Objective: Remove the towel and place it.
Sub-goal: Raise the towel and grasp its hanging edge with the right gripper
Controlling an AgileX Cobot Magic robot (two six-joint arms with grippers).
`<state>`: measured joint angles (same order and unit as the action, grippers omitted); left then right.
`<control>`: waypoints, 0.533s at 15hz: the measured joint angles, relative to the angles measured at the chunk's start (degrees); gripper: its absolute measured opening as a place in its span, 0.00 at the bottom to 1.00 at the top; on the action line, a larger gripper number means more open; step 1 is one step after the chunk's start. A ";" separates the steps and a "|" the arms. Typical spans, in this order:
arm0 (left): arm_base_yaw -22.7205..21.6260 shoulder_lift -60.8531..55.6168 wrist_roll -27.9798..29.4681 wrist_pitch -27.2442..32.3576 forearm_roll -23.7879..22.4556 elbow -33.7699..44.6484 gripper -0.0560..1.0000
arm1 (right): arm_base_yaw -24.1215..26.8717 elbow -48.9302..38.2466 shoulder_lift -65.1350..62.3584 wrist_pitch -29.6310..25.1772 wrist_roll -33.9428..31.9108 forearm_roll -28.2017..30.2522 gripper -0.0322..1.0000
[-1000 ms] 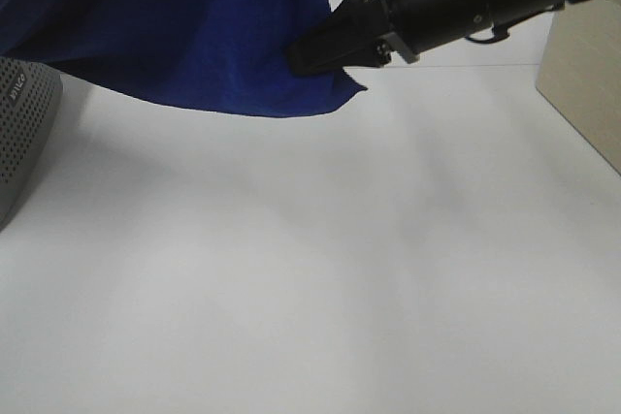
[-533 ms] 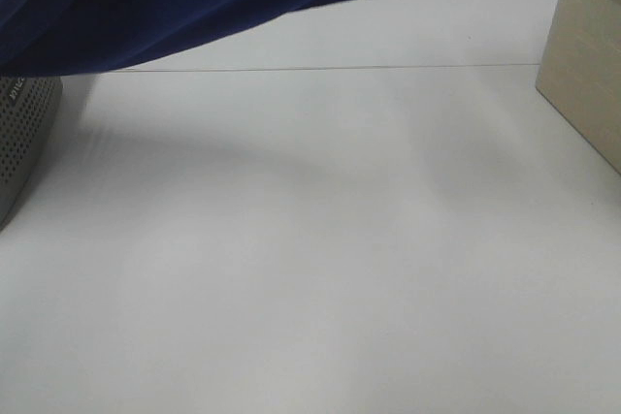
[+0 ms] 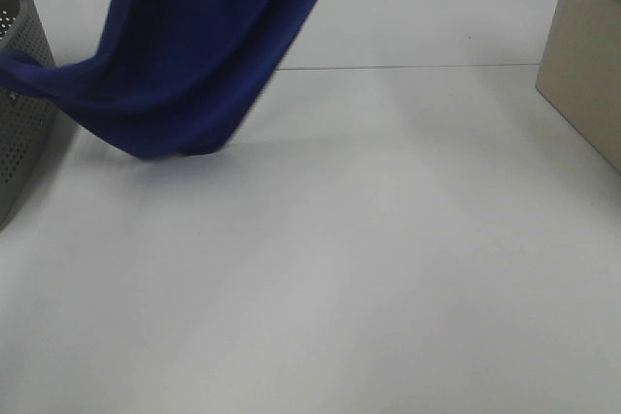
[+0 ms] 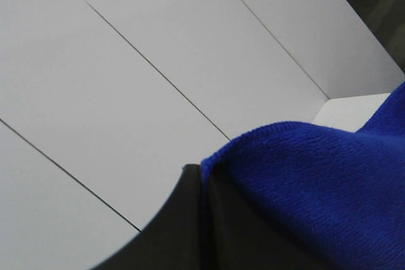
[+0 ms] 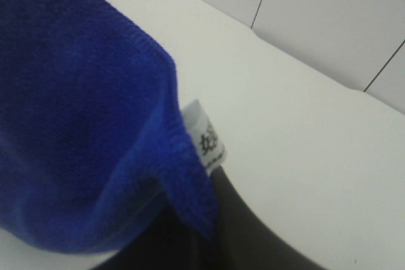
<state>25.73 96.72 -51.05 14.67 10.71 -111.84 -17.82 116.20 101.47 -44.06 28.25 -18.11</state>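
**Item:** large royal-blue soft cloth towel (image 3: 204, 55).
**Location:** hangs from above the exterior view. Its lowest fold sags to the white tabletop (image 3: 408, 269), and one tail trails onto the grey perforated plastic basket (image 3: 24, 113).
**Handling, as I judge it:** light, limp, not fragile. Best taken at two hemmed corners kept apart.
**Left gripper** (image 4: 204, 178): jaws pressed together on a hem.
**Right gripper** (image 5: 190, 226): pinching the corner by the small white tag (image 5: 205, 137).
**Views:** only the wrist views show me these grips. Only the exterior view shows the drape.
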 joint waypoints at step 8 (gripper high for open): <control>-0.86 9.22 0.00 -29.22 1.20 -0.23 0.05 | 0.00 1.15 5.96 27.90 0.00 7.10 0.05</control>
<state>24.87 105.94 -51.05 -14.55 11.92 -112.07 -17.82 117.34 107.43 -16.16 28.25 -11.00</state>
